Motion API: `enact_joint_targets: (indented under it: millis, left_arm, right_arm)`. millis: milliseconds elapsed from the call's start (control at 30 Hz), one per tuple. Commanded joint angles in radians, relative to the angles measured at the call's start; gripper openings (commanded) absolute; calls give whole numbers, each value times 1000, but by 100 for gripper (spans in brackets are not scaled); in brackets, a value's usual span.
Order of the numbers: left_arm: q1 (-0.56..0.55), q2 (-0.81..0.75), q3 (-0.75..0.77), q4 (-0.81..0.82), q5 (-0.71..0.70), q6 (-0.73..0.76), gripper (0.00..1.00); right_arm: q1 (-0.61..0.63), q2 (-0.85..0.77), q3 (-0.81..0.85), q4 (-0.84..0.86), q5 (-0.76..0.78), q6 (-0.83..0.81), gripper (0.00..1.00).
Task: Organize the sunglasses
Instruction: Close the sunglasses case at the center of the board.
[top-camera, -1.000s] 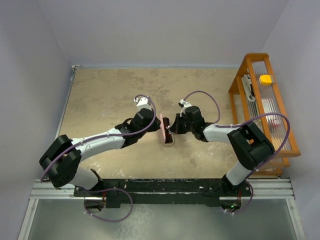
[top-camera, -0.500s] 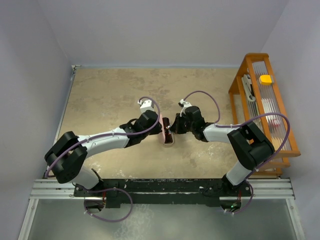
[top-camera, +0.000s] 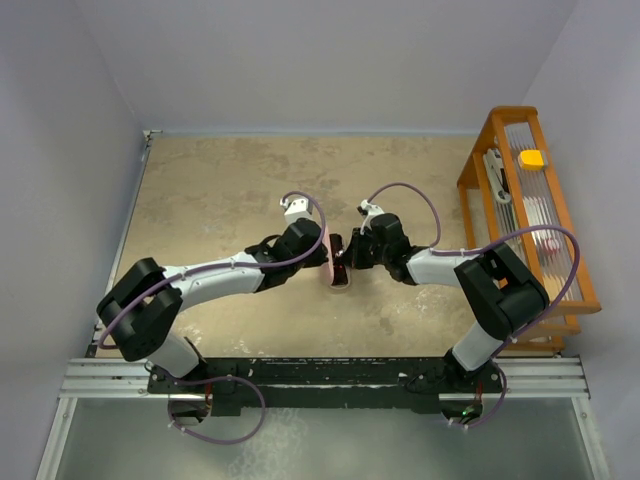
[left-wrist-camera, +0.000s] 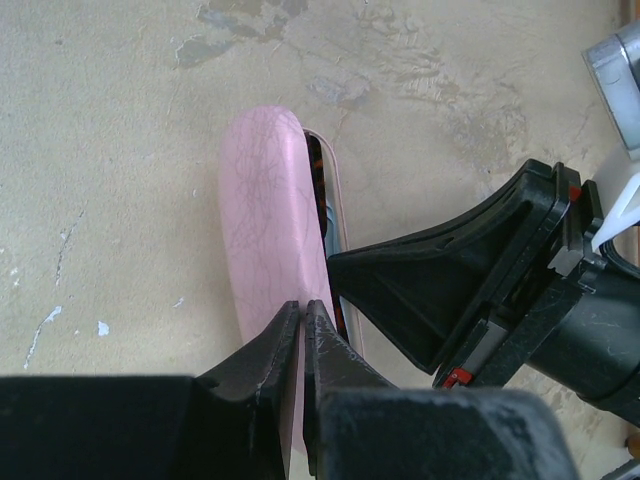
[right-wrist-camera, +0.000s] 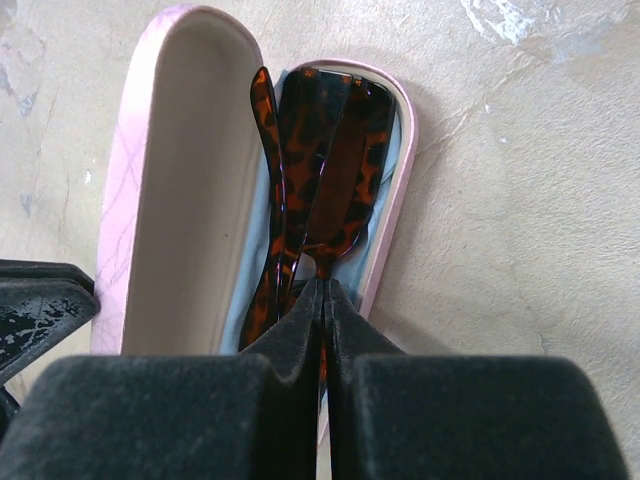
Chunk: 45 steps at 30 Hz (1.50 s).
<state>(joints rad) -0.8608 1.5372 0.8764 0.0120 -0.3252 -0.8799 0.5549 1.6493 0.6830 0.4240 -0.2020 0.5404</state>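
The pink case (right-wrist-camera: 190, 180) lies open on the table, its lid standing on edge at the left. The tortoise-brown sunglasses (right-wrist-camera: 320, 150) lie folded in the case's base on a light blue cloth (right-wrist-camera: 262, 290). My right gripper (right-wrist-camera: 325, 292) is shut on the sunglasses' bridge, over the base. My left gripper (left-wrist-camera: 302, 306) is shut and empty, its tips against the outside of the pink lid (left-wrist-camera: 265, 200). In the top view the case (top-camera: 340, 281) sits between the left gripper (top-camera: 324, 258) and the right gripper (top-camera: 344, 262).
An orange wire rack (top-camera: 500, 115) stands at the table's right edge, holding a yellow item (top-camera: 531, 158) and white pieces. The right gripper's black finger (left-wrist-camera: 450, 280) crowds the left wrist view. Walls close the table on three sides.
My left arm has moved right until its shut tips reach the case lid, and less of the pink lid shows from above. The right gripper has stayed on the sunglasses.
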Motion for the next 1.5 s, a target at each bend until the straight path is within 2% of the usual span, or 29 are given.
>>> enact_joint_targets:
  millis: [0, 200, 333, 600, 1100, 1467]
  left_arm:
    - [-10, 21, 33, 11, -6, -1, 1]
    - [-11, 18, 32, 9, -11, 2, 1]
    - [-12, 20, 32, 11, -9, 2, 1]
    - [-13, 17, 31, 11, -9, 3, 1]
    - [-14, 16, 36, 12, -11, 9, 1]
    - [-15, 40, 50, 12, -2, 11, 1]
  right_arm:
    - [-1, 3, -11, 26, -10, -6, 1]
    - [-1, -27, -18, 29, -6, -7, 2]
    - [0, -82, -29, 32, 68, -19, 2]
    - [-1, -162, -74, 13, 115, -14, 2]
    - [-1, -74, -54, 11, 161, -3, 0]
    - [-1, 28, -21, 52, 110, -23, 0]
